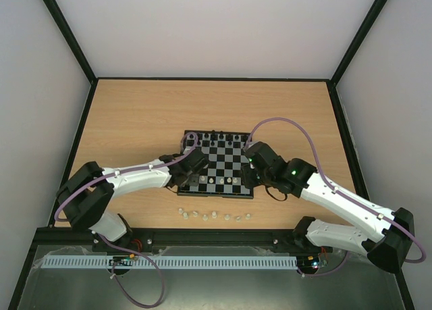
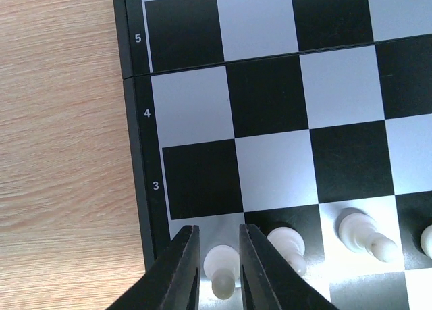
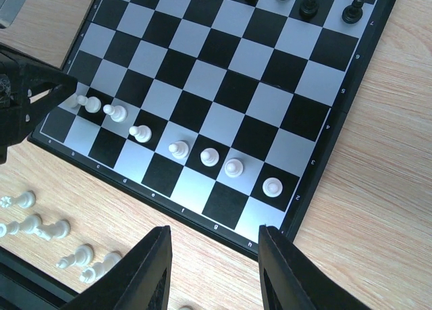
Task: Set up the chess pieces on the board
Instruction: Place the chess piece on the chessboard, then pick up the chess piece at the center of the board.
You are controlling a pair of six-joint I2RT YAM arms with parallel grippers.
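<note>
Top view: the board (image 1: 228, 163) sits mid-table (image 1: 135, 121). My left gripper (image 1: 198, 178) is down at its 8 o'clock corner, over the near rows. The right gripper (image 1: 251, 169) hangs over the 4 o'clock edge. A line of white pawns (image 1: 220, 182) stands along the near side and black pieces (image 1: 216, 133) along the 12 o'clock side. The loose white pieces (image 1: 214, 215) lie in a row on the wood at 6 o'clock from the board, well apart from both grippers.

Left wrist: the two fingers (image 2: 182, 276) come up from 6 o'clock and bracket the end pawn (image 2: 221, 266). It stands upright on a pale square in the row below the one marked 3, next to the rim. The jaws sit very close on either side, and I can't tell whether they pinch it or merely flank it. Three more white pawns run off towards 3 o'clock, the nearest just beside the right-hand finger.

Right wrist: this gripper is released and carries nothing. Its fingers (image 3: 152, 276) are spread, with only board rim and wood between them. Eight white pawns run in a line from 9 o'clock towards 4 o'clock, all at 12 o'clock of the fingertips and clear of them. The left gripper's dark tip shows at 9 o'clock beside the first of them. Several loose white pieces lie on the wood at 8 o'clock, near the left-hand finger.
</note>
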